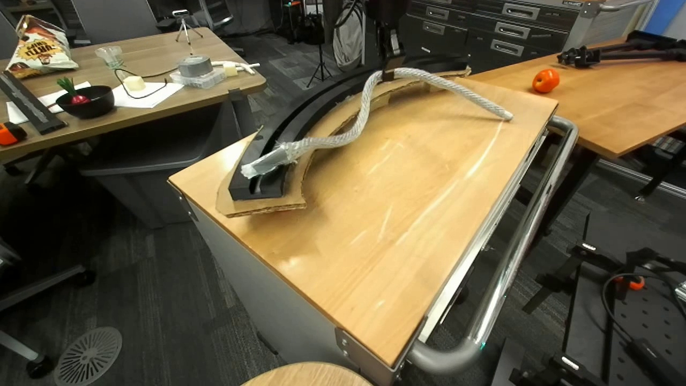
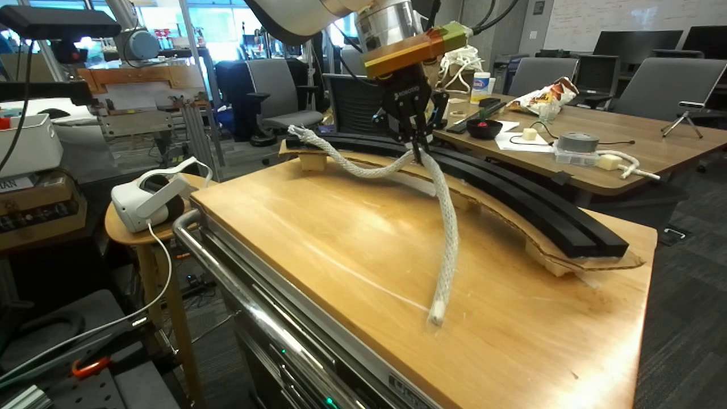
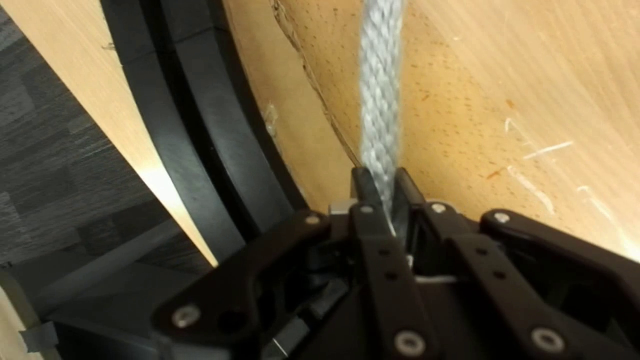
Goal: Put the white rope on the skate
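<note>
Rope (image 2: 446, 210) clamped near mid-length in claw (image 3: 384, 182); skate (image 2: 522, 207) curves just beside claw, one rope end apparently over it, other trailing from claw down to worktop (image 2: 352, 227). Suggest: carry sideways, lower slowly along curve, release once seated.

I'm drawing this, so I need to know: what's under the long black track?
Cardboard sticks out from under the track, and pale blocks prop the cardboard above the wooden tabletop. Whatever the track itself covers can't be seen.
</note>
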Controlling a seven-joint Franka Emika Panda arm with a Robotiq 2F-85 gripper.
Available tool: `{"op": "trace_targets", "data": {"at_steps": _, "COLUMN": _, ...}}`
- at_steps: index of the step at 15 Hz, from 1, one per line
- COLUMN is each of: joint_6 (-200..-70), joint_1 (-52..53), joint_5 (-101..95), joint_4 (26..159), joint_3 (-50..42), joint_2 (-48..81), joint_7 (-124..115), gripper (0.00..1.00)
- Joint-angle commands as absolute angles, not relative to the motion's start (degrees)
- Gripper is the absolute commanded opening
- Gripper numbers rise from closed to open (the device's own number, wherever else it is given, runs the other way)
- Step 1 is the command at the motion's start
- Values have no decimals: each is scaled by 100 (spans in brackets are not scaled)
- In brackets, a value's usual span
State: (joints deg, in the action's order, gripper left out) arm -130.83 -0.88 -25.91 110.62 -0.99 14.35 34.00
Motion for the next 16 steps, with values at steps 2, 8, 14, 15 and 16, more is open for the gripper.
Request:
{"op": "trace_targets", "data": {"at_steps": 2, "joint_6": -13183, "joint_1": -198, "joint_5": -2078, "joint_4": 11035, "joint_3": 8, "joint_2": 1234, "joint_7": 3383, "gripper": 8}}
{"op": "trace_targets", "data": {"at_steps": 8, "joint_6": -13449, "joint_1": -276, "joint_5": -1130, "joint_4": 10996, "joint_3": 79, "joint_2": 1105, "joint_7": 3405, "gripper": 8}}
{"op": "trace_targets", "data": {"at_steps": 14, "joint_6": -13929, "joint_1": -313, "joint_5": -540, "joint_4": 11057, "joint_3": 109, "joint_2": 966, "joint_7": 3316, "gripper": 8}}
{"op": "trace_targets", "data": {"at_steps": 15, "joint_6": -14009, "joint_1": -343, "joint_5": -336, "joint_4": 11089, "joint_3": 129, "joint_2": 921, "joint_7": 3390, "gripper": 8}}
{"op": "trace_targets", "data": {"at_steps": 16, "joint_6": -14077, "joint_1": -366, "joint_5": -146, "joint_4": 11113, "joint_3": 145, "joint_2": 883, "joint_7": 3453, "gripper": 8}}
